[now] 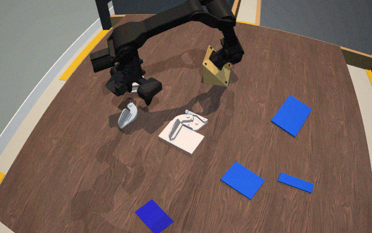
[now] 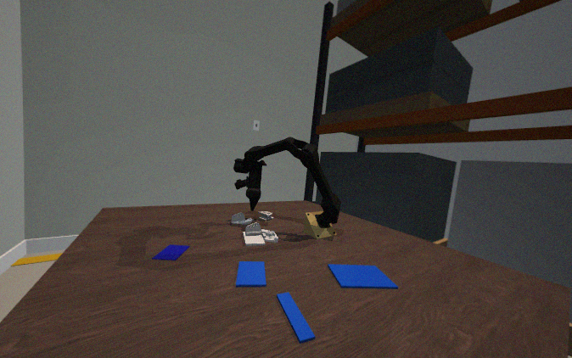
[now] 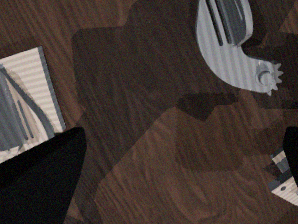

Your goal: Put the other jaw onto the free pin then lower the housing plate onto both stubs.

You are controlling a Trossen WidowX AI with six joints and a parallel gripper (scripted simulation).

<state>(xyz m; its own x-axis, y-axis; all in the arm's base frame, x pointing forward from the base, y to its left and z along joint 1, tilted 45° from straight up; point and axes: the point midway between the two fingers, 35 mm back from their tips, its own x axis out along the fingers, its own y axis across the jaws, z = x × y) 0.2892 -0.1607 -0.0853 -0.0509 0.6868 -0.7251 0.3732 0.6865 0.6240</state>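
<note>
The white base [image 1: 190, 142] [image 2: 255, 241] [image 3: 39, 62] lies on the table, with one grey jaw [image 1: 175, 130] [image 2: 253, 229] [image 3: 17, 107] on it. Small round pins or stubs show beside that jaw; which is the free pin is hard to tell. The loose grey jaw [image 1: 133, 111] [image 2: 240, 220] [image 3: 215, 60] lies flat on the table left of the base in the top view, its toothed end toward the arm. The housing plate [image 1: 134, 87] [image 2: 266, 215] [image 3: 286, 191] lies behind it, partly hidden by the gripper. My gripper [image 1: 133, 99] [image 3: 189, 137] is wide open and empty, above the table near the loose jaw.
Three bright blue pieces [image 1: 292, 116] [image 1: 243, 180] [image 1: 295, 183] and a darker blue patch [image 1: 154, 216] lie on the table farther from the arm. The brass-coloured angled bracket [image 1: 215, 75] [image 2: 319, 230] stands at the arm's base.
</note>
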